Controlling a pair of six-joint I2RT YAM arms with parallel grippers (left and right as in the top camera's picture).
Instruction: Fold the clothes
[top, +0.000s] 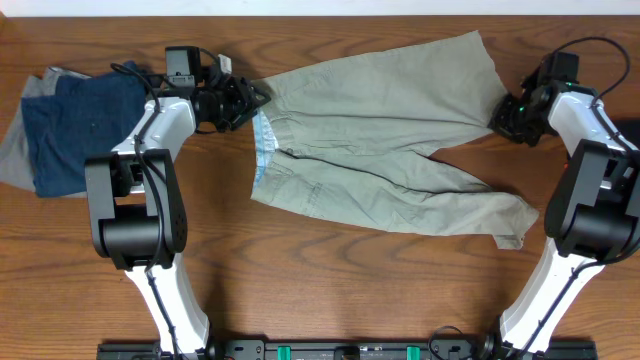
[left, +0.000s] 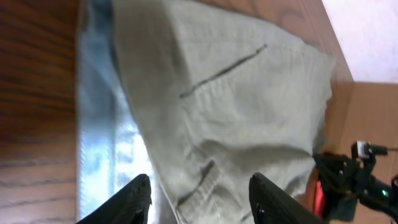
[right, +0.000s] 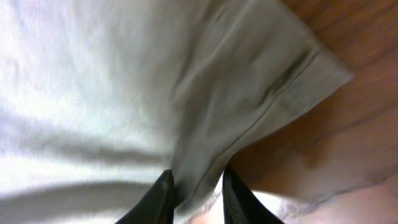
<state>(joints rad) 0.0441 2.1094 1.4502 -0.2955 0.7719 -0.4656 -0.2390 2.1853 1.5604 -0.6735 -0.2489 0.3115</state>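
Khaki-beige trousers (top: 370, 120) lie spread across the table, waistband at the left with a pale blue lining, legs running right. My left gripper (top: 250, 100) is at the waistband's top corner; in the left wrist view (left: 199, 196) its fingers are wide apart over the cloth (left: 236, 106), open. My right gripper (top: 505, 118) is at the upper leg's hem; in the right wrist view (right: 196, 193) its fingers are opening at a fold of the trouser leg (right: 186, 93). A navy garment (top: 85, 125) lies on a grey one (top: 25, 140) at the far left.
The wooden table (top: 320, 280) runs to the front, where the arm bases stand. The lower trouser leg (top: 510, 225) ends near the right arm. A pale wall or floor shows past the table edge in the left wrist view (left: 373, 31).
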